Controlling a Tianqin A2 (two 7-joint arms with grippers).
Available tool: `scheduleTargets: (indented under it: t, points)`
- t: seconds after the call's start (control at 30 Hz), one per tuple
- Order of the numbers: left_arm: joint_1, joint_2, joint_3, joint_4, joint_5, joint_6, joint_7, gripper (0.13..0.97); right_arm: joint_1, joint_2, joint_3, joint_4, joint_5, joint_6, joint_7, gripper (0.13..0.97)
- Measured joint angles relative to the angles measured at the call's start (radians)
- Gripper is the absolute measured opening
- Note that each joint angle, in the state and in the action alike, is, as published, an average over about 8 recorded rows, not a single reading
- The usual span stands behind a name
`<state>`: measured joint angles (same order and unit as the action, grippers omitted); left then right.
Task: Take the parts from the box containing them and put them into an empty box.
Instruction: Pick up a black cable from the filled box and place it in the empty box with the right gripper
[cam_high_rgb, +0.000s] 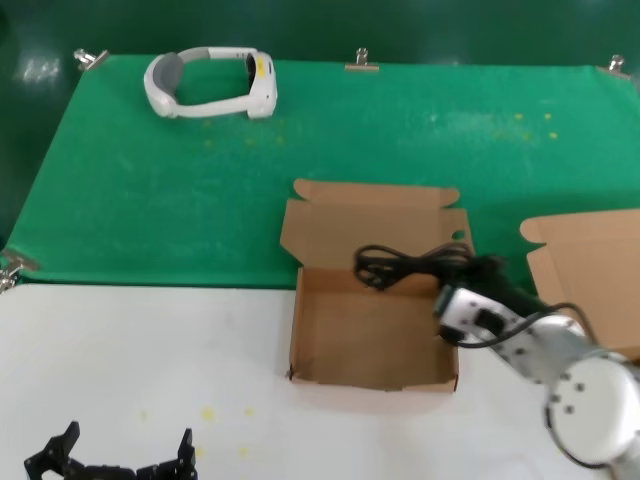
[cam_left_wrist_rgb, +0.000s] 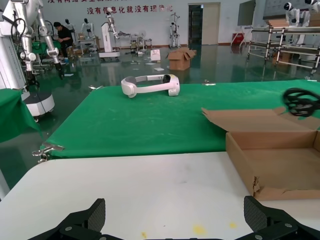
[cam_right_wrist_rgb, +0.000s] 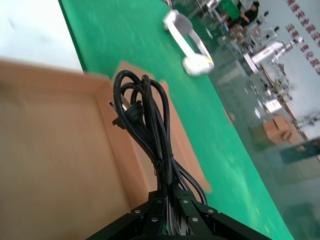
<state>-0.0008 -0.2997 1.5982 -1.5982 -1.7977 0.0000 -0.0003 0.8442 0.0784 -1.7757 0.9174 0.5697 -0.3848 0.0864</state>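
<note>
Cord bundle (cam_high_rgb: 415, 264) clamped in right pincer (cam_high_rgb: 487, 268), held level over far edge of empty box (cam_high_rgb: 372, 340), evidently poised for lowering inside. Source box (cam_high_rgb: 590, 270) just beside empty box. Left pincer (cam_high_rgb: 118, 458) parked well clear, fingers spread wide.

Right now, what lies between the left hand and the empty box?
Only bare white table in the left wrist view, between the parked left hand and the empty box.
</note>
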Motion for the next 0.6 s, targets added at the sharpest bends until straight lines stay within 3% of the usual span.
scheduleTargets:
  t: [0.37, 0.6]
  points:
    - [0.000, 0.000, 0.000, 0.000, 0.000, 0.000, 0.000, 0.966, 0.084, -0.072, -0.220, -0.143, 0.116, 0.108, 0.052, 0.161]
    - [0.000, 0.000, 0.000, 0.000, 0.000, 0.000, 0.000, 0.966, 0.106, -0.077, -0.292, -0.194, 0.142, 0.150, 0.078, 0.161]
